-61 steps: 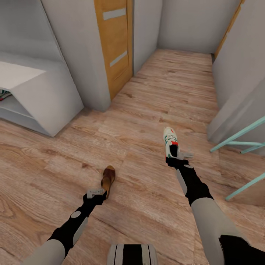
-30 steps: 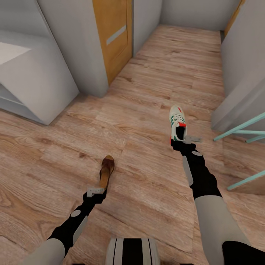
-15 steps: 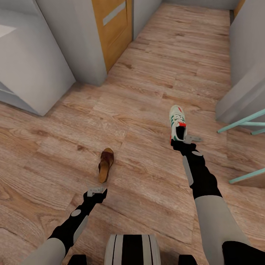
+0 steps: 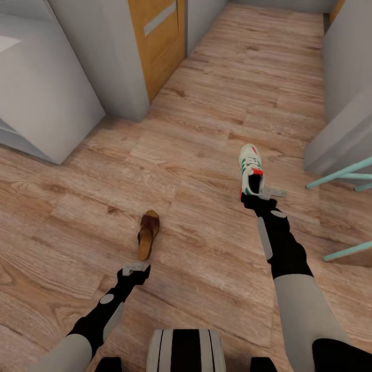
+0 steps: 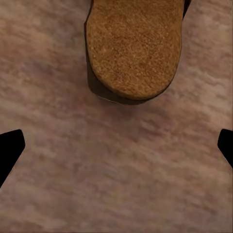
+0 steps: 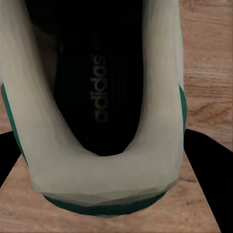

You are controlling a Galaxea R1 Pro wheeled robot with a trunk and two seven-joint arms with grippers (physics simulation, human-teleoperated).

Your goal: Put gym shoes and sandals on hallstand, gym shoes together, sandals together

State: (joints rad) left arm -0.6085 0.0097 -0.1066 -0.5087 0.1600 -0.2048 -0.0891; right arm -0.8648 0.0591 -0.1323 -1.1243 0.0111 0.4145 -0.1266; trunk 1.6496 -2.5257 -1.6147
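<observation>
Fingers of the right gripper (image 4: 260, 194) bracketed the heel of a white lace-up gym shoe with green side stripes and a red-orange tongue (image 4: 250, 170), the dark tips flanking its collar in the right wrist view (image 6: 104, 121); they had clamped the heel. The shoe pointed toward the far end of the corridor, its heel at the gripper, apparently taken from behind so the fingers could close across the narrow back of the shoe. The left gripper (image 4: 135, 268) hung with its jaws wide apart and empty, just short of a small brown leather open sandal with a darker sole (image 4: 148, 233), which lay flat and free on the boards, heel nearest the gripper. In the left wrist view the sandal's heel (image 5: 133, 48) sat ahead of the spread fingertips, suggesting a line-up for a matching grasp from behind.

The sandal rested on the light brown wood-grain plank floor (image 4: 206, 103) of the corridor and the shoe was held up off the boards, well apart, sandal left and shoe right. A pale grey-white cabinet side (image 4: 46, 103) stood at far left beside an orange-brown wooden door (image 4: 155, 46); teal metal bars (image 4: 341, 175) crossed at right beneath a grey wall (image 4: 346, 77).
</observation>
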